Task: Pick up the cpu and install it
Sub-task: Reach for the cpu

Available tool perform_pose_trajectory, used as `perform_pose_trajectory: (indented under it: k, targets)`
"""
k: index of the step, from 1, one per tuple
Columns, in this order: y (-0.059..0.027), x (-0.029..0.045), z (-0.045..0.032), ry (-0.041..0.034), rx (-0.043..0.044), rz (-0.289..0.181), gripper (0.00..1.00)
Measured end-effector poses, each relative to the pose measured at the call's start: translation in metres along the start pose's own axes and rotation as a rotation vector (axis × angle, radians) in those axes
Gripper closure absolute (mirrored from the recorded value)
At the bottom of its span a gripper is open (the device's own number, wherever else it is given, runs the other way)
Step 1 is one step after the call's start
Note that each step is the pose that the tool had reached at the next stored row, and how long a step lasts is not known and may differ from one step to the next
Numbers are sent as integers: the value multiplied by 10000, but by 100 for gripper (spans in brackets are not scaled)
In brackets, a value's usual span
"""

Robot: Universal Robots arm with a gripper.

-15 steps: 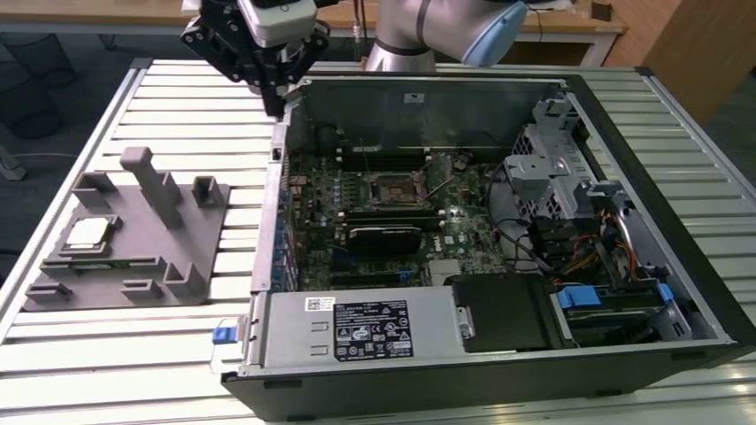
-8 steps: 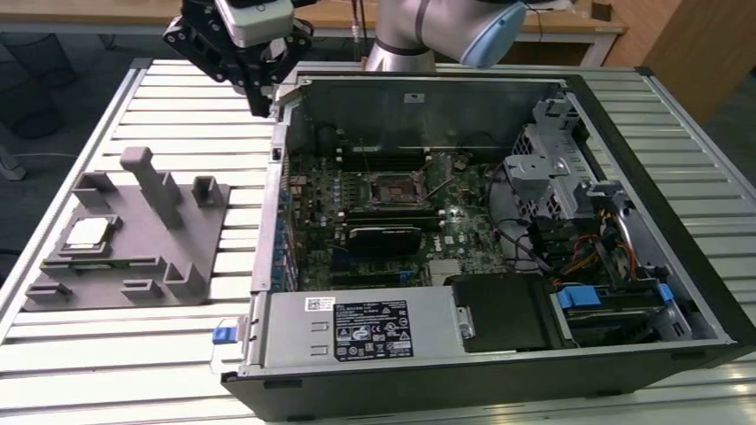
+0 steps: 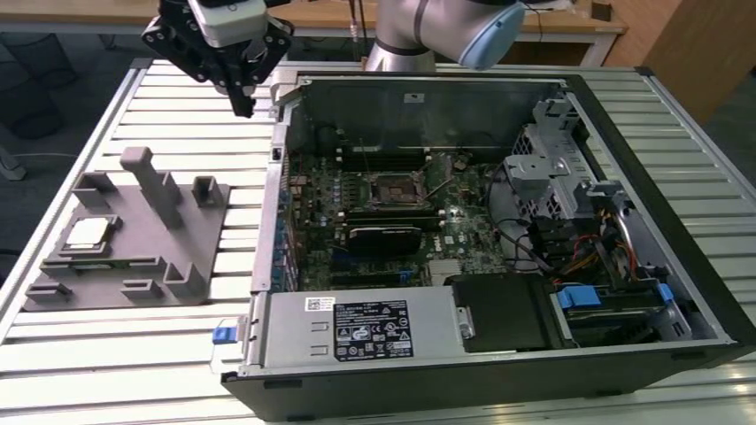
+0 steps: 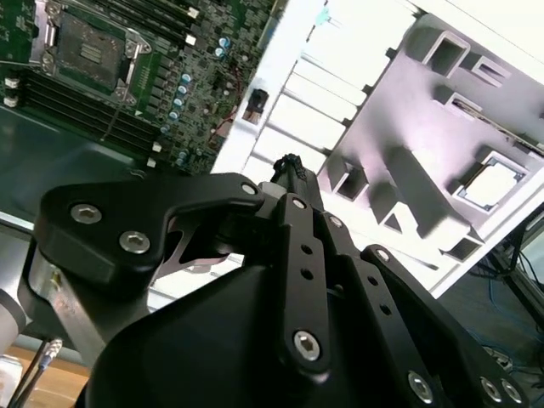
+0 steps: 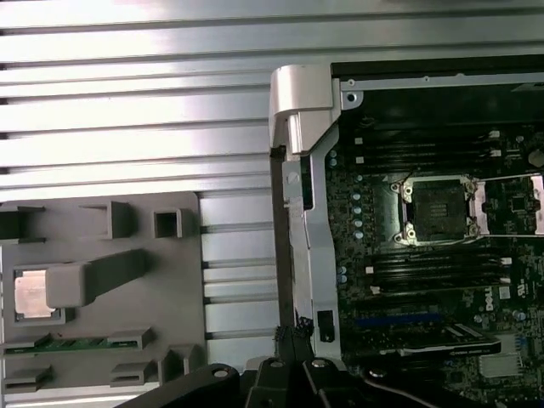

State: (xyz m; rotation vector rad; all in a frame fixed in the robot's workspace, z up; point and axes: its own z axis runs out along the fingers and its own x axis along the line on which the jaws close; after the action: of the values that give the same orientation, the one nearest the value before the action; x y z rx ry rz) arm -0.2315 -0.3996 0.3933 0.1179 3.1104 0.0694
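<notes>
Your black two-finger gripper (image 3: 244, 108) (image 4: 291, 163) (image 5: 293, 330) is hanging over the pale slatted metal table (image 3: 177, 115) (image 5: 127, 102), and its fingers (image 4: 297, 221) are pressing together at the tips. Just beside the fingertips, on the exterior view's right, the corner wall of the open black computer case (image 3: 413, 102) (image 5: 306, 212) is standing. Beyond that wall, inside the case, the black square socket frame with its metal lever (image 3: 394, 188) (image 4: 89, 47) (image 5: 438, 208) is sitting open on the green board. On the fingers' other side, well apart from them and lower down, the big grey plastic block with upright posts (image 3: 142, 257) (image 4: 408, 127) (image 5: 170, 280) is resting on the slats. The small flat square cpu with a pale silver metal top (image 3: 88, 232) (image 4: 493, 183) (image 5: 32, 293) is lying flat in a recess of that block, at the side far from the fingertips, partly behind a post in the first wrist view.
</notes>
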Motion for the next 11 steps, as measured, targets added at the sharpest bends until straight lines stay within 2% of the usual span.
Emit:
perform_pose_trajectory:
  k: [11]
  targets:
    - [-24, 235, -7, -9, -23, 0, 89]
